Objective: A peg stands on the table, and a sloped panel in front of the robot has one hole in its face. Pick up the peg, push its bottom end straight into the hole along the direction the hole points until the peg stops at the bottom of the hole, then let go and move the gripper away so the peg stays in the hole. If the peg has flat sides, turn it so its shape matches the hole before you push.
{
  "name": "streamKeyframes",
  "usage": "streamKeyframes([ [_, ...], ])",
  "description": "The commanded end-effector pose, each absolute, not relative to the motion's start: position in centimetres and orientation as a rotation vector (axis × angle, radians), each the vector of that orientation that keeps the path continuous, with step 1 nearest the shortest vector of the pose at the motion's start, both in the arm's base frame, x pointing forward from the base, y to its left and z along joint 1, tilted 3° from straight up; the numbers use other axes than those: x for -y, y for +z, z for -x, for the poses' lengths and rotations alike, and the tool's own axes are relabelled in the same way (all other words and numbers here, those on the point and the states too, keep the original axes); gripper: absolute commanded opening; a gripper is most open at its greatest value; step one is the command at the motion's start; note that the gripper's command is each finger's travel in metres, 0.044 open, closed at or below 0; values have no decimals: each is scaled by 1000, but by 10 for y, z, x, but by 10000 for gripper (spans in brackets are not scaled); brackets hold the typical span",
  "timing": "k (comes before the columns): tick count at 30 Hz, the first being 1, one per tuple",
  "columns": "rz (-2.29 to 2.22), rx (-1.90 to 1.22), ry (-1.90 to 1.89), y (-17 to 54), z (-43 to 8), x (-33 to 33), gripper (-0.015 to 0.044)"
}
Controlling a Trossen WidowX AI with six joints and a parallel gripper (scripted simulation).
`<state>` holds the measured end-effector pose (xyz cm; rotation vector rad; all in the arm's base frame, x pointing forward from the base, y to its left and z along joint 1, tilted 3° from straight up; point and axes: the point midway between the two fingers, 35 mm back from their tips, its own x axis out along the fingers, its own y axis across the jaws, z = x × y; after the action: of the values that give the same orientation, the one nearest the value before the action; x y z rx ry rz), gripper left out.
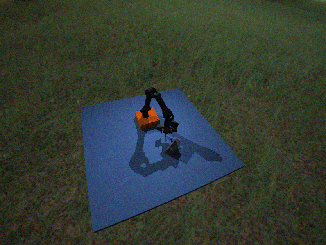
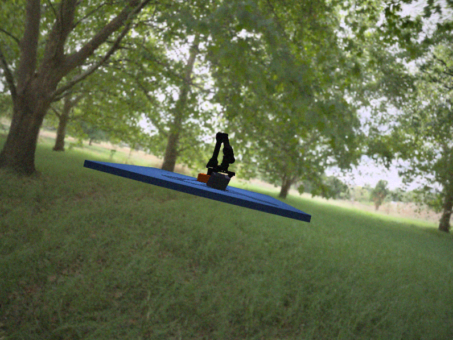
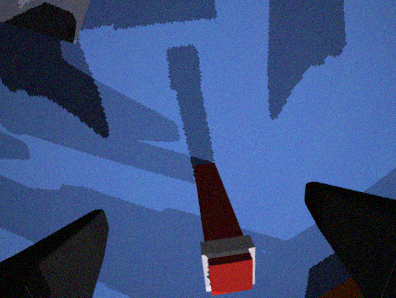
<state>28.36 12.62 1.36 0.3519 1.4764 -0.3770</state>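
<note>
The peg (image 1: 165, 137) (image 3: 230, 275) stands upright on the blue table. It is slim and dark red, with a square bright-red top and a grey and white band near that top. My gripper (image 1: 166, 131) (image 3: 207, 207) is open above the table, its fingers pointing down. In the wrist view the peg shows between the two spread fingers, touching neither. The sloped grey panel (image 1: 172, 149) (image 2: 218, 181) (image 3: 83, 9) stands just beyond the peg from the robot base. A dark patch lies on its face in the wrist view; I cannot tell whether it is the hole. In the exterior view the panel hides the peg.
The orange base block (image 1: 147, 122) (image 2: 203, 177) (image 3: 342, 290) carries the arm and stands behind the peg, opposite the panel. The blue table (image 1: 110, 189) (image 2: 153, 180) has open edges with grass around it. Arm shadows cross the table around the peg and panel.
</note>
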Motion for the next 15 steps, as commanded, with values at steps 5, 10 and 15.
streamKeyframes([
  [5,-352,-1476,-377,14,-284,-126,309],
  [10,-352,-1476,-377,14,-284,-126,177],
  [15,-352,-1476,-377,14,-284,-126,46],
])
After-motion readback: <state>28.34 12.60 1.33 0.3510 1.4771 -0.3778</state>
